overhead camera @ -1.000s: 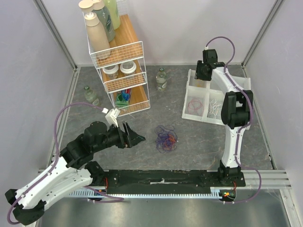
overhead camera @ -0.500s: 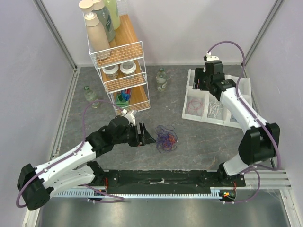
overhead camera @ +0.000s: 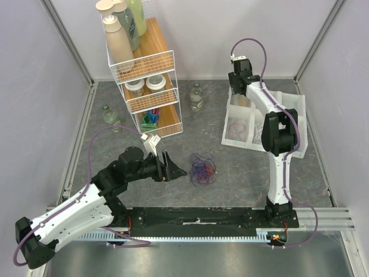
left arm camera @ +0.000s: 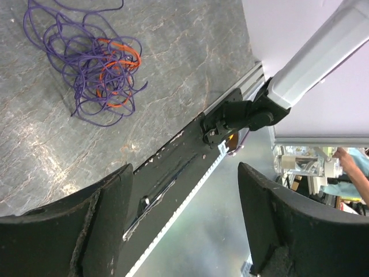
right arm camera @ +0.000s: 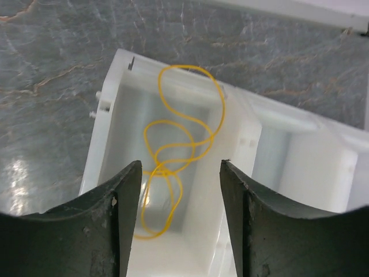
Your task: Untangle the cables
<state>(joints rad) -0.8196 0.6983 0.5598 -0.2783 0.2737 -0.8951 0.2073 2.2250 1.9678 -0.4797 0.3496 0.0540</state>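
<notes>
Top external: the tangle of cables (overhead camera: 202, 168), purple, blue and orange-red, lay on the desk (overhead camera: 242, 173) just beyond the left fingers (left arm camera: 109, 219), which were spread apart with nothing between them. Right wrist: right fingers (right arm camera: 118, 222) likewise released, hanging over the white tray (right arm camera: 106, 135). I noted one yellow cable (right arm camera: 164, 168) looped in the compartment below, with a pink-red cable (overhead camera: 236, 128) and a white cable (overhead camera: 263, 131) in nearer compartments.
</notes>
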